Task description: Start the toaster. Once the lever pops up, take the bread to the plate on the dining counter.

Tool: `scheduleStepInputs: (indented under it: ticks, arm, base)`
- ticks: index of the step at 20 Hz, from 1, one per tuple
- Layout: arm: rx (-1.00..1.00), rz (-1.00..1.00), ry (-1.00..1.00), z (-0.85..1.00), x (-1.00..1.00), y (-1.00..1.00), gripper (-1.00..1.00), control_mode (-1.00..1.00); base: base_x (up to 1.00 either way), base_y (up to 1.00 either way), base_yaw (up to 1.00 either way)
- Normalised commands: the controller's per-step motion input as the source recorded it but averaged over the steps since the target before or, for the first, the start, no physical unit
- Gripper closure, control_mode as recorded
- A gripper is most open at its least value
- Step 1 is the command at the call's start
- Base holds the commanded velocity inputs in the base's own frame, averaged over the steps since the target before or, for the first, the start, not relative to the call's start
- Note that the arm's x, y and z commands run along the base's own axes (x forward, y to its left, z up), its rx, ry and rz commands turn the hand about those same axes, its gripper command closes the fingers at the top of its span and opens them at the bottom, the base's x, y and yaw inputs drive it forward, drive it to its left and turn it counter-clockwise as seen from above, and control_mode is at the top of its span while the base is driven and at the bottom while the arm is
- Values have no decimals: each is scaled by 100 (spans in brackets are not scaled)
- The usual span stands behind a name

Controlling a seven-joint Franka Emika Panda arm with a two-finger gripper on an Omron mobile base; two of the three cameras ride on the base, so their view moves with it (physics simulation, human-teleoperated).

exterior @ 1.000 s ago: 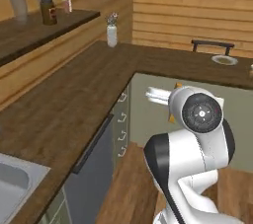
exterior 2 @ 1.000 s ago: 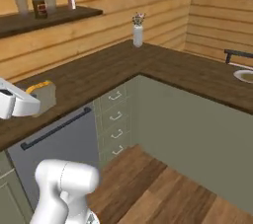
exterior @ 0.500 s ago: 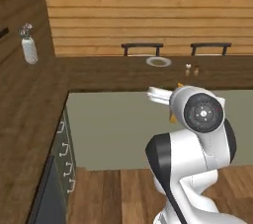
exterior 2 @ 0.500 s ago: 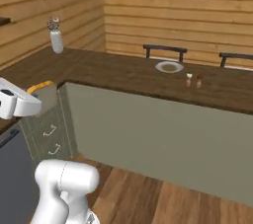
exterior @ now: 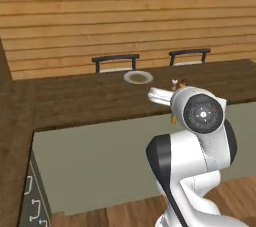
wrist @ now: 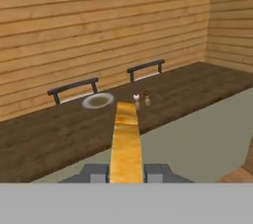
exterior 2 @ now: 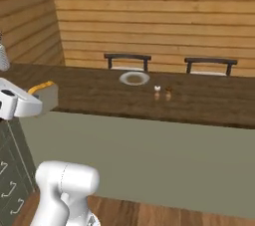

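The bread [wrist: 126,141] is pinched edge-on between the two dark fingers [wrist: 98,172] of the gripper [wrist: 126,173], as seen in the hand view, where the golden-brown slice runs straight up from the finger tips. In the right base view the same slice [exterior 2: 44,95] is seen at the front of the white hand, held in the air on the near side of the dining counter [exterior 2: 199,101], towards the counter's left end. In the left base view a small orange edge of the bread [exterior: 174,119] is seen just beside the round joint of the arm, in front of the counter's grey-olive front [exterior: 100,166].

The plate [exterior 2: 134,77] is set on the dining counter near its far edge, well apart from the held bread. Two small shakers [exterior 2: 162,91], one pale-capped and one brown, are placed on the counter just to the right of the plate and a little nearer the front. Two dark chair backs [exterior 2: 128,60] are seen behind the counter, against the wooden plank wall [exterior 2: 149,16]; the plate lies just in front of the left one. At the counter's left end, olive drawers with silver handles [exterior 2: 11,185] are seen below an adjoining worktop.
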Motion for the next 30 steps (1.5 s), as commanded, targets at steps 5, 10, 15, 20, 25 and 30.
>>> scheduleStepInputs:
  ticks: [5, 10, 15, 20, 25, 30]
  arm:
    - [0, 0, 0, 0, 0, 0, 100, 100]
    - [0, 0, 0, 0, 0, 0, 100, 100]
    - [0, 0, 0, 0, 0, 0, 100, 100]
    - [-2, -3, 0, -3, 16, 0, 100, -100]
    - [-2, -14, 0, -2, 39, 0, 100, -100]
    - [0, -21, 1, -4, 64, 0, 100, -100]
  base:
    - [86, 6, -16]
    - [75, 2, -10]
    - [65, 0, -8]
    - [35, 0, -5]
    - [0, 0, 0]
    - [0, 0, 0]
